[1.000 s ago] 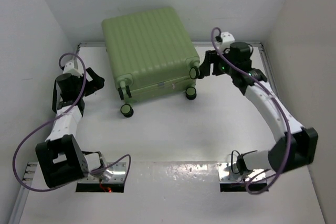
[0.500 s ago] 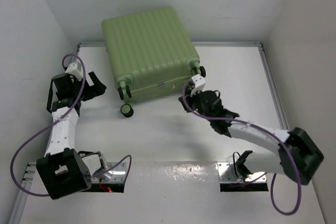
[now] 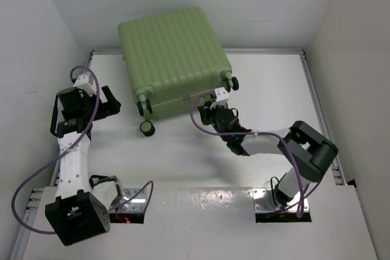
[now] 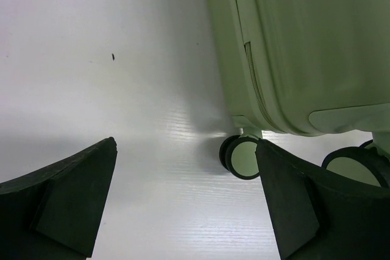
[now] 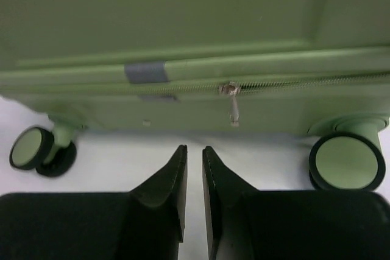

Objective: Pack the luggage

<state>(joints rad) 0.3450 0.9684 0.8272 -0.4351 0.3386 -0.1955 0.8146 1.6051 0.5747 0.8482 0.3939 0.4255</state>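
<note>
The luggage (image 3: 170,59) is a large pale-green ribbed suitcase lying closed at the back of the table, its wheeled end toward me. My left gripper (image 3: 113,101) is to its left, wide open (image 4: 186,144) and empty, looking at the luggage (image 4: 304,47) and a caster (image 4: 244,158). My right gripper (image 3: 206,114) is low in front of the wheeled end. Its jaws (image 5: 194,148) are almost together with a thin slit and nothing in it. The luggage's (image 5: 183,22) zipper pull (image 5: 232,105) hangs just beyond them, untouched.
Black-rimmed casters stick out at the luggage's near end (image 3: 147,128) (image 3: 230,83) (image 5: 348,162) (image 5: 30,149). A grey tape patch (image 5: 146,72) sits on the seam. White walls close in the table on the left, back and right.
My right arm swung from the luggage's right near corner inward along its wheeled end and dropped low, and its jaws closed. My left arm drew back slightly, still open.
</note>
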